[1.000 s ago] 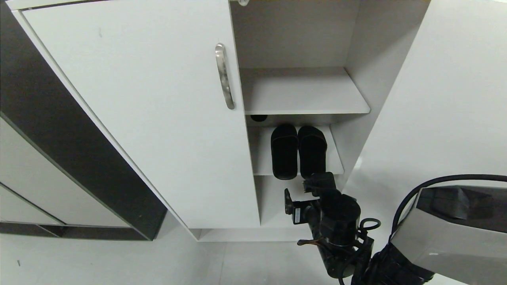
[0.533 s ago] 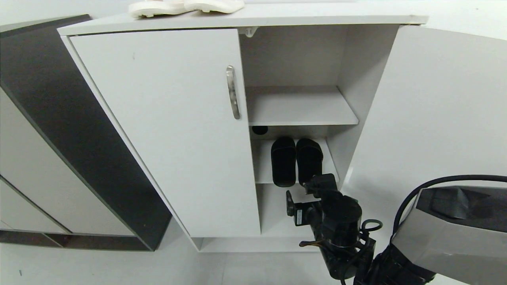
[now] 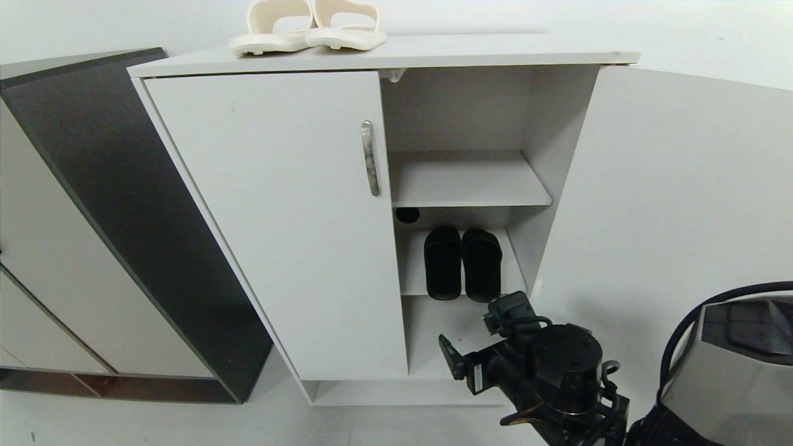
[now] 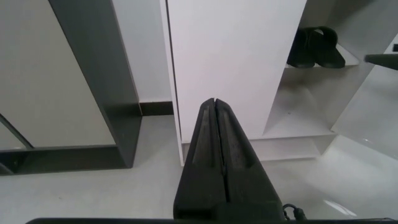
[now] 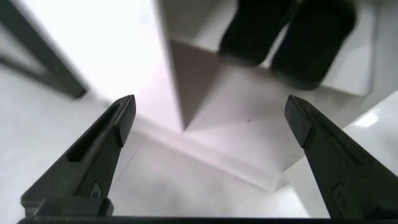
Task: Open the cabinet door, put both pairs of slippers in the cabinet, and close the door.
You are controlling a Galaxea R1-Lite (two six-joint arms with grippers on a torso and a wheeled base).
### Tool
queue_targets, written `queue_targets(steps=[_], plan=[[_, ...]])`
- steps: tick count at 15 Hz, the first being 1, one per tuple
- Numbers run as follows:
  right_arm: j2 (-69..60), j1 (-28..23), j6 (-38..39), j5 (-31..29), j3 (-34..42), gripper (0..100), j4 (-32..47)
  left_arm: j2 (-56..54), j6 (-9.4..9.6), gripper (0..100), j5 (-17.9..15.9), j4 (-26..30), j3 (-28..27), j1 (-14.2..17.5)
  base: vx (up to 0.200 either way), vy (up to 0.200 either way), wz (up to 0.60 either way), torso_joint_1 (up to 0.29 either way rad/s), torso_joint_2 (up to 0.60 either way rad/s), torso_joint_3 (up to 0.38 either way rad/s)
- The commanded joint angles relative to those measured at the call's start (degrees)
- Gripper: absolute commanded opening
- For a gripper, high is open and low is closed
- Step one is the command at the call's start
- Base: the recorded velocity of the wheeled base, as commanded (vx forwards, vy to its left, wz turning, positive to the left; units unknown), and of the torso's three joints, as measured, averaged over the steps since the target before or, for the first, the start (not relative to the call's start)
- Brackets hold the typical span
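Black slippers [image 3: 462, 263] at shelf [image 3: 409, 267] front edge

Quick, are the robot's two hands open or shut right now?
Left gripper: closed, holding nothing.
Right gripper: open, holding nothing.

Nothing legible is being displayed; print on the small white sticker [image 3: 477, 375] on the black wrist bracket [image 3: 457, 361] is being rendered too small to read.
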Motion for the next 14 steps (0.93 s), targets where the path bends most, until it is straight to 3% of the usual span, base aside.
queue_targets(steps=[1,14], plan=[[-2.68,0.65,0.05,1.82,3.13,100,0.05,0.00,0.06,0,-0.03,0.02,0.01,0.01,0.000,0.000,0.00,0.000,0.00,0.000],[-2.51,0.30,-0.65,5.86,8.23,100,-1.97,0.09,0.06,0,-0.03,0.02,0.01,0.01,0.000,0.000,0.00,0.000,0.00,0.000]])
